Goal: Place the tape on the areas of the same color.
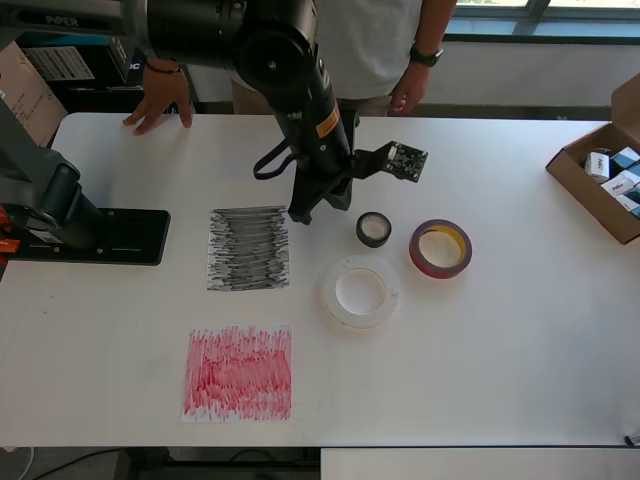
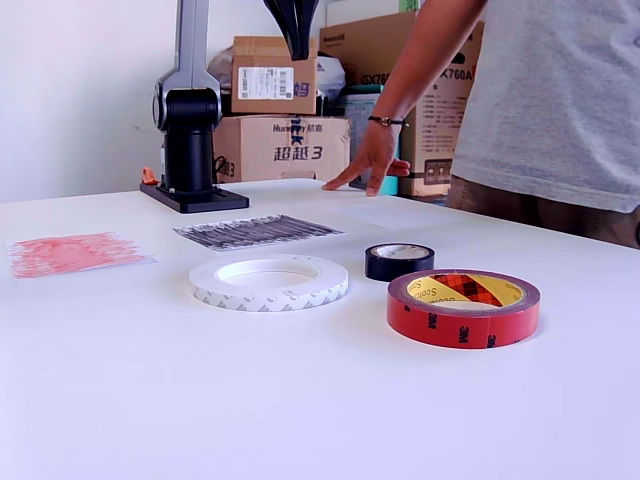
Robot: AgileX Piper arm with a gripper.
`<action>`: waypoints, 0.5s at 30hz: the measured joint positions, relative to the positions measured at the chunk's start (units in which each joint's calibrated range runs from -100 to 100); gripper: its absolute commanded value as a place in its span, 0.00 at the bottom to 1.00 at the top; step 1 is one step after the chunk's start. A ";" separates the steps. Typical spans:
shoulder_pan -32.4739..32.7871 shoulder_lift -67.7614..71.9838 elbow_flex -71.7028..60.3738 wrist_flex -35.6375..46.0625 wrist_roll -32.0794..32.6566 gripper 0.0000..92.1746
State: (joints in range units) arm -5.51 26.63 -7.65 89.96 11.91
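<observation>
Three tape rolls lie flat on the white table (image 1: 520, 330): a small black roll (image 1: 374, 229), a red roll (image 1: 440, 249) with a yellow inner face, and a wide white roll (image 1: 361, 291). The gripper (image 1: 303, 211) hangs above the table beside the black-scribbled sheet (image 1: 249, 248), apart from all rolls; its fingers are closed. The red-scribbled sheet (image 1: 238, 373) lies nearer the overhead view's bottom.

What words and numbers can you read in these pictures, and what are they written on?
"PIPER": robot arm, overhead view's top left.
"超越3": brown cardboard box, exterior view.
"X760A": cardboard box behind the person's arm.
"Sco...", cut off: inside the red tape roll.
White label on the upper box: too small to read.
Yellow sticker on the robot arm: blurred.
</observation>
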 measured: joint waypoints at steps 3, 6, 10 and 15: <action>0.00 3.08 0.00 0.00 0.00 0.01; 0.00 6.49 -0.88 -1.12 0.00 0.01; -0.05 9.74 -2.12 -3.68 -0.07 0.01; -0.27 12.32 -4.07 -7.08 -0.39 0.01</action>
State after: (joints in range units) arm -5.77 38.95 -11.72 82.88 11.51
